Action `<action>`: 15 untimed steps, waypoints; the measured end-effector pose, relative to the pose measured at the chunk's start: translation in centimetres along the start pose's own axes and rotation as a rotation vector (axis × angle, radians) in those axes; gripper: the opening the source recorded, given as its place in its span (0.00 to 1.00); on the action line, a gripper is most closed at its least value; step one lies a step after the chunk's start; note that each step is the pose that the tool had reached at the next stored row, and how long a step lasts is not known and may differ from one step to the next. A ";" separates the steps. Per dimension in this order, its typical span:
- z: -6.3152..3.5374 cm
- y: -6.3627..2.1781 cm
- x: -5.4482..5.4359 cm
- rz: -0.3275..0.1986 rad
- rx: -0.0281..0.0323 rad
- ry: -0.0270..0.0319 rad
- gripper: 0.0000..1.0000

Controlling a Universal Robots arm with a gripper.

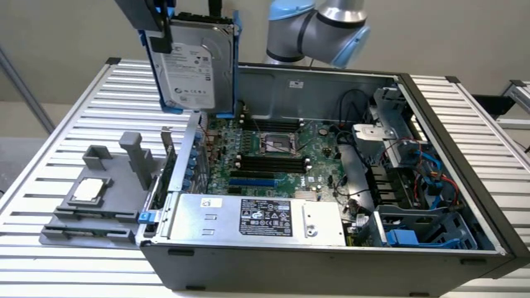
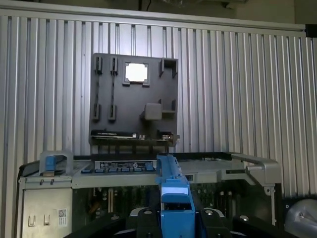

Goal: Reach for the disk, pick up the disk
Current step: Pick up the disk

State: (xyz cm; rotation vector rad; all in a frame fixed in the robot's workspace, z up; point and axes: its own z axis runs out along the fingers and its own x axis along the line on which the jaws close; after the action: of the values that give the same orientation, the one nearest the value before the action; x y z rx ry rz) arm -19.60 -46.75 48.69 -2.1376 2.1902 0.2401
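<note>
Disk (image 1: 195, 62) (blue-framed, upright) pinched between gripper (image 1: 184, 22) fingers (image 1: 159, 31), lifted clear above open computer case (image 1: 331, 186), slatted worktop (image 1: 83, 112) below

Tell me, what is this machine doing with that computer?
A robot arm is holding the disk, a silver-grey hard drive in a blue frame, up in the air above an opened computer case. Its claw grips the drive at the top, so the drive hangs upright, clear of the case. The case sits on a slatted metal table, with its circuit board and power-supply box exposed. Beside it lies a grey holder tray with a small square chip in it.
</note>
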 end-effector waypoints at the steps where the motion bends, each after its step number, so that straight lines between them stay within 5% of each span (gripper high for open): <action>1: -0.06 -0.42 0.2 0.000 -0.0009 0.0001 0.33; 15: -0.86 -6.34 2.5 0.000 -0.0031 0.0002 0.33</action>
State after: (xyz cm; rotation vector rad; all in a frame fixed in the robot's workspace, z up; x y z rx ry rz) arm -13.30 -49.44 48.75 -2.1388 2.1919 0.2435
